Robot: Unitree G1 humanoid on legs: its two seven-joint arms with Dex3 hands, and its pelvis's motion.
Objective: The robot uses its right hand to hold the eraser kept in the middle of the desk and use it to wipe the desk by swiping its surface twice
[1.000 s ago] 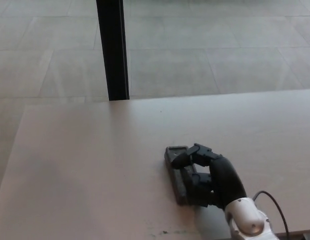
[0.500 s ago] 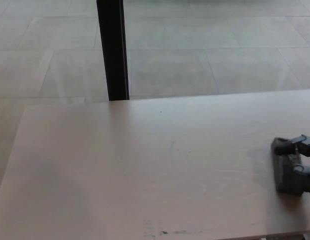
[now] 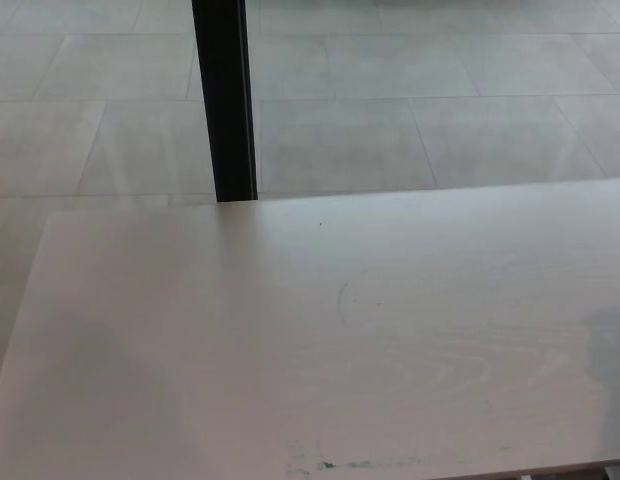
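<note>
Pale desk (image 3: 290,330) fills lower frame, faint curved smear marks across centre and dark smudges near bottom edge. Eraser out of frame; position relative to hand cannot be told. Neither robot hand visible, so finger state unknown. Black post (image 3: 225,100) upper left, grey tiled floor (image 3: 440,90) behind.

The counter (image 3: 290,330) runs off the frame at the right and along the bottom, so its near edge shows only at the lower right corner. A black post (image 3: 225,100) is cut by the top edge. Faint smudges (image 3: 340,464) at lower centre are too blurred to identify. A dim shadow (image 3: 608,350) at the right edge has no visible source.
</note>
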